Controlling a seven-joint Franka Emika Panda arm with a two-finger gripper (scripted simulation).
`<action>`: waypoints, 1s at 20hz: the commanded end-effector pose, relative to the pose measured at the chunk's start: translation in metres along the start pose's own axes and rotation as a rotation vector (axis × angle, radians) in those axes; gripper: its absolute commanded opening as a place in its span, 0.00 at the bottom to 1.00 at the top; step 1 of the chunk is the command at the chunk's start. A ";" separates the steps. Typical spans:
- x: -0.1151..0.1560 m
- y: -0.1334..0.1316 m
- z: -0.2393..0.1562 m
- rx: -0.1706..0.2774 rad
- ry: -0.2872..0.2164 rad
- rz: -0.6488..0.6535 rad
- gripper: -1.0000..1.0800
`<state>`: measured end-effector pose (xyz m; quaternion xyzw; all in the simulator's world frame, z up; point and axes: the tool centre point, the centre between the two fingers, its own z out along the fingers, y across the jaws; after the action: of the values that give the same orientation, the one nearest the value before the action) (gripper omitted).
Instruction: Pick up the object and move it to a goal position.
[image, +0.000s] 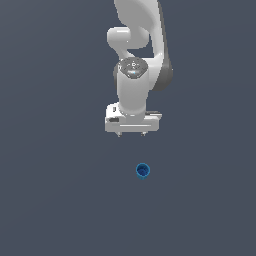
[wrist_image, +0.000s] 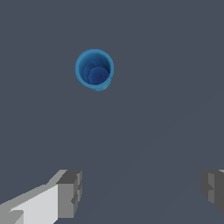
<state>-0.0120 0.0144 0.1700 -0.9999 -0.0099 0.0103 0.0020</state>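
The object (image: 143, 171) is a small bright-blue round cup-like piece with a darker centre. It stands alone on the flat grey surface, lower in the exterior view than the arm. It also shows in the wrist view (wrist_image: 94, 69), seen from above, upright. My white gripper (image: 131, 134) hangs above the surface, apart from the object and a little to the exterior view's left of it. The jaws are wide open and empty, with the two fingertips (wrist_image: 70, 192) far apart in the wrist view. Nothing is held.
A plain dark grey surface (image: 50, 200) fills both views. The white arm (image: 137, 45) rises above the gripper at the top of the exterior view. No other objects show, and no goal marker is visible.
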 end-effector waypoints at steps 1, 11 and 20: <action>0.000 0.000 0.000 0.000 0.000 0.000 0.96; -0.005 -0.002 0.006 -0.004 -0.025 -0.012 0.96; 0.001 -0.004 0.008 -0.005 -0.022 -0.025 0.96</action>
<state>-0.0129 0.0174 0.1627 -0.9996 -0.0198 0.0215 -0.0001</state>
